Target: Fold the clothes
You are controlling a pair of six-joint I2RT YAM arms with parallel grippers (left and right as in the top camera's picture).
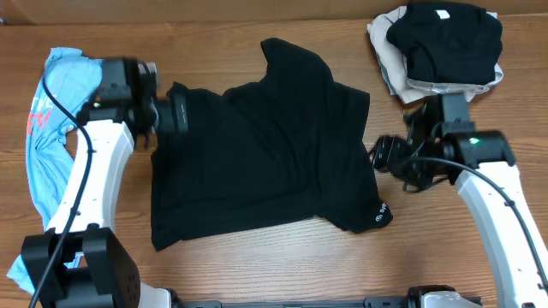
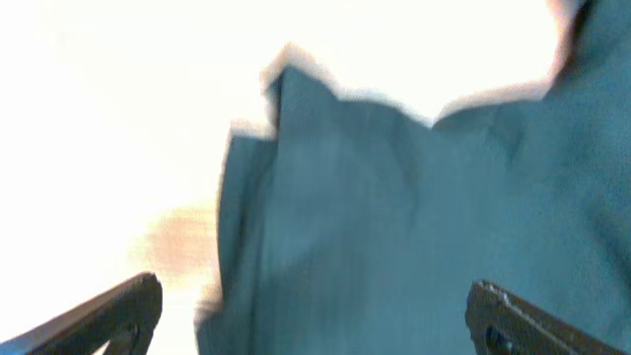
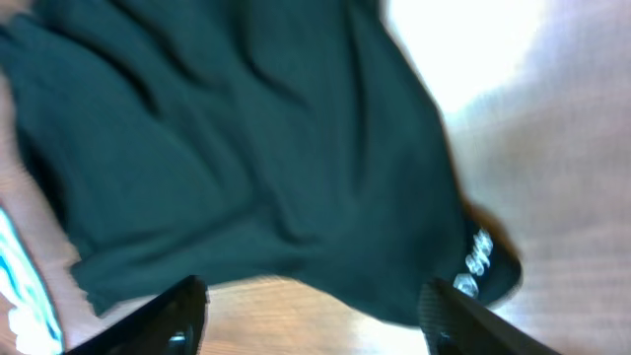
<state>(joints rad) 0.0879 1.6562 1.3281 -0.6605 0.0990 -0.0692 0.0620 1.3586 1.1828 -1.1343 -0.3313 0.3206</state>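
A black T-shirt (image 1: pixel 265 154) lies spread on the wooden table, with a white logo on its lower right sleeve (image 1: pixel 379 216). My left gripper (image 1: pixel 175 113) is at the shirt's upper left edge; in the left wrist view its fingers (image 2: pixel 314 316) are wide open over the dark cloth (image 2: pixel 414 217). My right gripper (image 1: pixel 381 154) is at the shirt's right edge; its fingers (image 3: pixel 314 316) are open and empty above the shirt's hem (image 3: pixel 237 168) and bare wood.
A stack of folded clothes, black on top of beige (image 1: pixel 441 43), sits at the back right. A light blue garment (image 1: pixel 47 128) lies along the left edge under the left arm.
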